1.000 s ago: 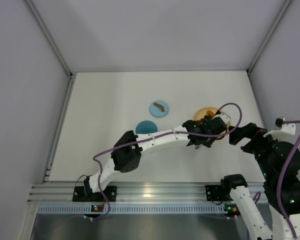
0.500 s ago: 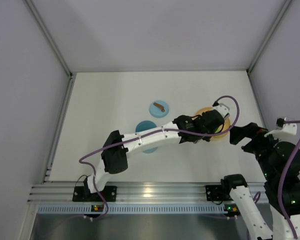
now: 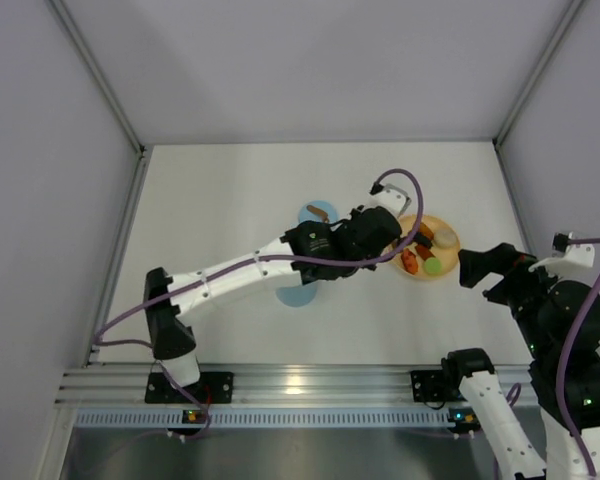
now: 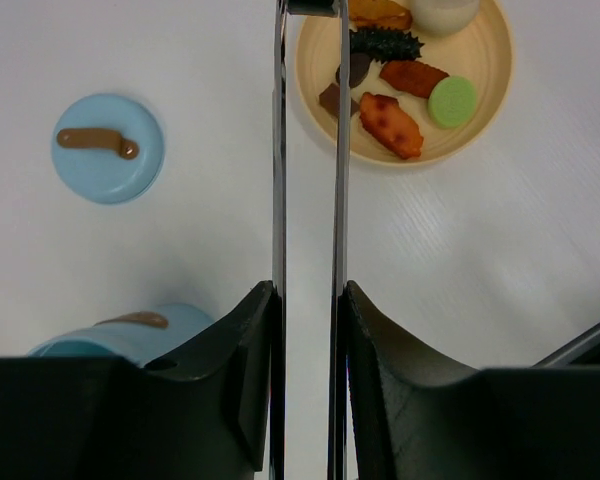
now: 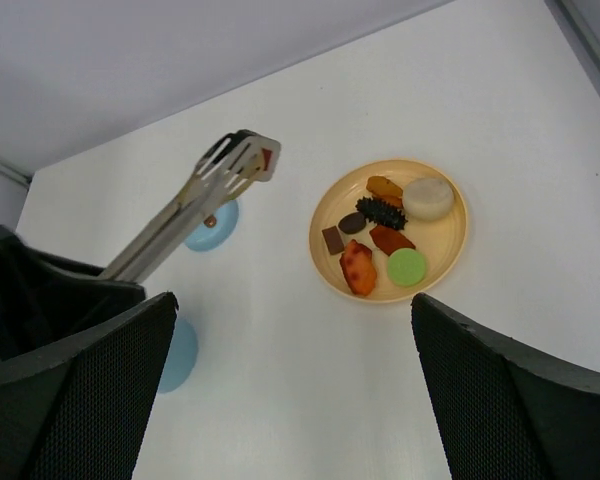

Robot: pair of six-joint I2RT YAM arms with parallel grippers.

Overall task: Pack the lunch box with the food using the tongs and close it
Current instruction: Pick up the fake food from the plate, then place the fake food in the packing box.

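Notes light blue on the lunch box tub (image 4: 130, 335) and its lid (image 4: 108, 148), brown on the lid handle (image 4: 98, 141). Pale orange-yellow, unpatterned, on the plate (image 4: 485, 60). Among the food (image 4: 410, 75): green round (image 4: 451, 101), orange-red speckled piece (image 4: 390, 125), dark brown square (image 4: 332, 100), black spiky piece (image 4: 385, 44). Silvery on the tongs (image 4: 339, 150). Plain white on the table (image 4: 180, 250).

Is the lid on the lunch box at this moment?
No, the lid lies flat on the table, apart from the lunch box, which stands nearer the camera in the left wrist view.
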